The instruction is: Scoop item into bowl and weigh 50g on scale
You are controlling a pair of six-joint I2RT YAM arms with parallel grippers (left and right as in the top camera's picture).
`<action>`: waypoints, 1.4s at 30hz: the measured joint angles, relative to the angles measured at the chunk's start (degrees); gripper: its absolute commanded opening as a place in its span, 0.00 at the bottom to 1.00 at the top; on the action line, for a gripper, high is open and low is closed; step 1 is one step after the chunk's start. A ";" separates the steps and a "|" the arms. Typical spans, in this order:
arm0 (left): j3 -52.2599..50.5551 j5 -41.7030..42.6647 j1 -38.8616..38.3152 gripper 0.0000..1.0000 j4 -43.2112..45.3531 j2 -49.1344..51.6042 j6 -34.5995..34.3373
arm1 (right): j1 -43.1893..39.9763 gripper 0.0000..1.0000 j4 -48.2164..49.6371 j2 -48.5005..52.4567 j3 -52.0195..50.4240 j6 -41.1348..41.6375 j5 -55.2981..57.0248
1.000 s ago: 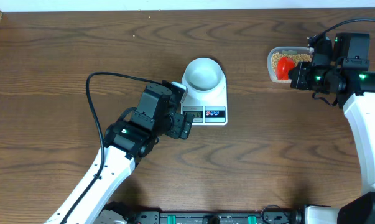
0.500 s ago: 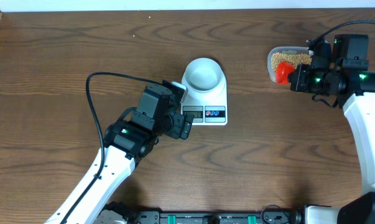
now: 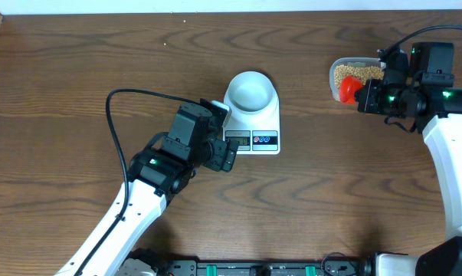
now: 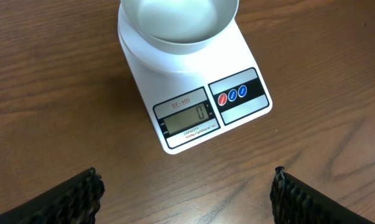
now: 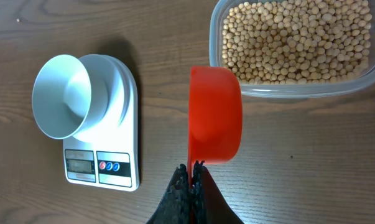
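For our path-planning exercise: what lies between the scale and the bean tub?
Bare table, seen overhead; the right gripper holds the red scoop beside the tub.

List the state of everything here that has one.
scale: switched on, reads 0
bowl: empty, sitting on the scale
tub: lidless, holding beans
red scoop: held on edge at the tub's corner
left gripper: open, holding nothing
right gripper: shut on the red scoop
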 measured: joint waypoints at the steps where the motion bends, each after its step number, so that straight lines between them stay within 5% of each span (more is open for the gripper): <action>1: 0.00 0.00 0.00 0.88 0.02 0.00 0.00 | 0.00 0.01 0.02 0.00 0.00 0.00 0.00; 25: 0.00 0.02 0.00 0.88 0.00 0.00 0.00 | 0.00 0.01 1.75 0.00 0.57 0.26 -0.02; 42: 0.00 0.02 0.00 0.88 -0.15 0.02 0.00 | 0.00 0.01 -6.43 0.35 15.78 -1.38 10.19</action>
